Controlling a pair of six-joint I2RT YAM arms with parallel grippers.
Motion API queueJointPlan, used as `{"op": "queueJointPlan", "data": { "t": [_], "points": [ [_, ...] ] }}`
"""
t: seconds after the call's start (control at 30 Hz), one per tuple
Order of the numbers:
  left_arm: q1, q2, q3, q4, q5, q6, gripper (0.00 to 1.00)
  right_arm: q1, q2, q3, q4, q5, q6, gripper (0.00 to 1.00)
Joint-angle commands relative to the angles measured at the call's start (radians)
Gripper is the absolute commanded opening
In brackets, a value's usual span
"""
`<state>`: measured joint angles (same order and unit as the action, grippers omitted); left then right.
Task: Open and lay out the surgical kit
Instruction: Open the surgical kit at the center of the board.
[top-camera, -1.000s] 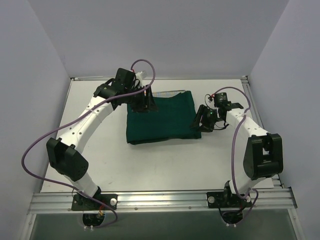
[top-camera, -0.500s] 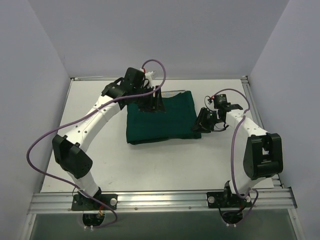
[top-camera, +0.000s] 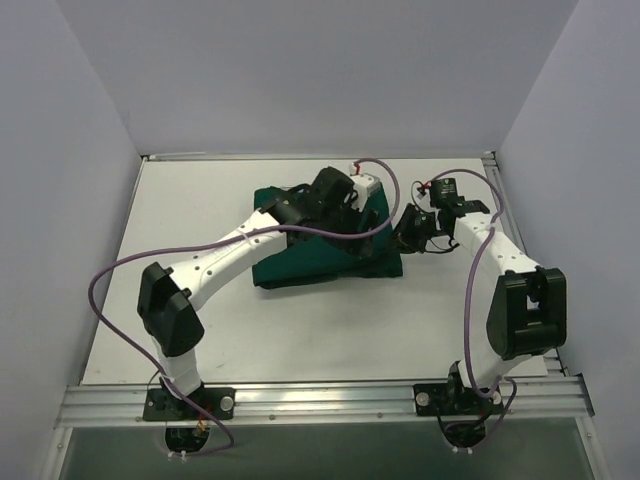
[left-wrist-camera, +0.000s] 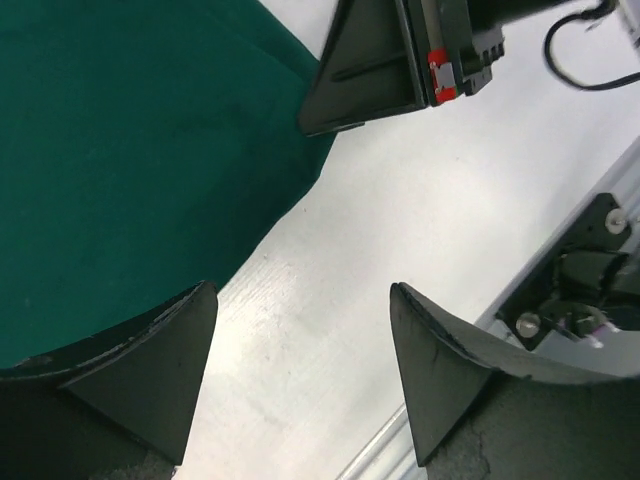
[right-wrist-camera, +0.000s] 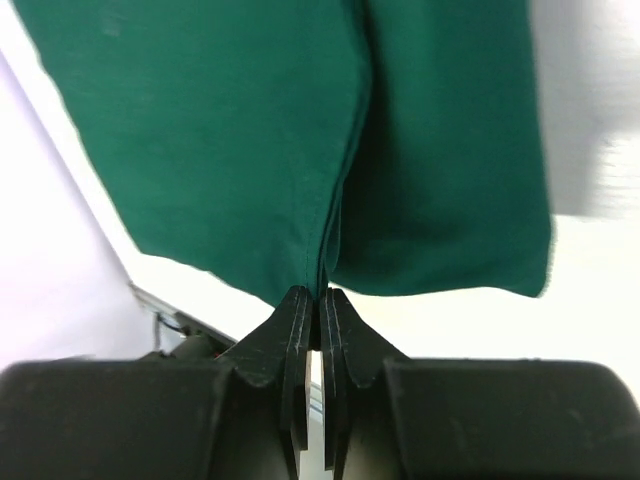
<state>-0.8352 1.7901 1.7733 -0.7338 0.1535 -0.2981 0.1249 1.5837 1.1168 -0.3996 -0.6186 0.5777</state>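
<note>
On white table, toward far middle: folded dark green cloth drape, likely soft, limp, light; apt to sag and bunch. Right pincer clamped on its edge fold. Left pincer apart, empty, over drape corner. Best hold: loose edges, corners.

Drape: plain dark green, with no pattern that I can make out. Table: white, with a faint grain in my left wrist view. Left arm and right arm: white shells, black joints. Cables: purple. Left gripper and right gripper: matt black. I see one small red mark on the right gripper's body. Walls: pale lilac-grey. Rail: silver.
</note>
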Motion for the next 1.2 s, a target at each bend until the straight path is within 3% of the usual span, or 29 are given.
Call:
{"op": "queueJointPlan", "data": {
  "t": [0.0, 0.43, 0.53, 0.57, 0.67, 0.7, 0.77, 0.8, 0.9, 1.0, 1.17],
  "points": [
    [-0.031, 0.054, -0.002, 0.109, -0.081, 0.068, 0.79, 0.002, -0.048, 0.07, -0.036, -0.056, 0.059, 0.0],
    [-0.082, 0.198, 0.061, 0.117, -0.236, 0.089, 0.78, 0.004, -0.1, 0.038, 0.019, -0.118, 0.168, 0.0],
    [-0.081, 0.241, 0.109, 0.087, -0.256, 0.09, 0.66, 0.002, -0.108, 0.034, 0.033, -0.13, 0.188, 0.0],
    [-0.078, 0.253, 0.127, 0.076, -0.261, 0.091, 0.51, 0.002, -0.111, 0.034, 0.031, -0.132, 0.188, 0.0],
    [-0.073, 0.259, 0.144, 0.056, -0.285, 0.088, 0.22, 0.002, -0.11, 0.037, 0.025, -0.133, 0.183, 0.0],
    [-0.061, 0.259, 0.15, 0.051, -0.299, 0.088, 0.04, 0.001, -0.111, 0.037, 0.025, -0.133, 0.183, 0.01],
    [-0.038, 0.25, 0.152, 0.04, -0.304, 0.079, 0.02, 0.001, -0.108, 0.046, 0.022, -0.129, 0.176, 0.2],
    [-0.024, 0.227, 0.143, 0.037, -0.313, 0.076, 0.02, -0.002, -0.1, 0.058, 0.009, -0.119, 0.153, 0.41],
    [0.062, 0.143, 0.117, 0.011, -0.356, 0.031, 0.02, -0.013, -0.071, 0.165, -0.105, -0.012, 0.04, 0.68],
    [0.184, 0.022, 0.031, 0.008, -0.367, 0.01, 0.02, -0.016, -0.028, 0.296, -0.225, 0.117, -0.036, 0.75],
    [0.475, -0.156, -0.102, -0.058, -0.384, -0.009, 0.02, -0.01, 0.005, 0.347, -0.243, 0.129, -0.069, 0.76]
  ]
}}
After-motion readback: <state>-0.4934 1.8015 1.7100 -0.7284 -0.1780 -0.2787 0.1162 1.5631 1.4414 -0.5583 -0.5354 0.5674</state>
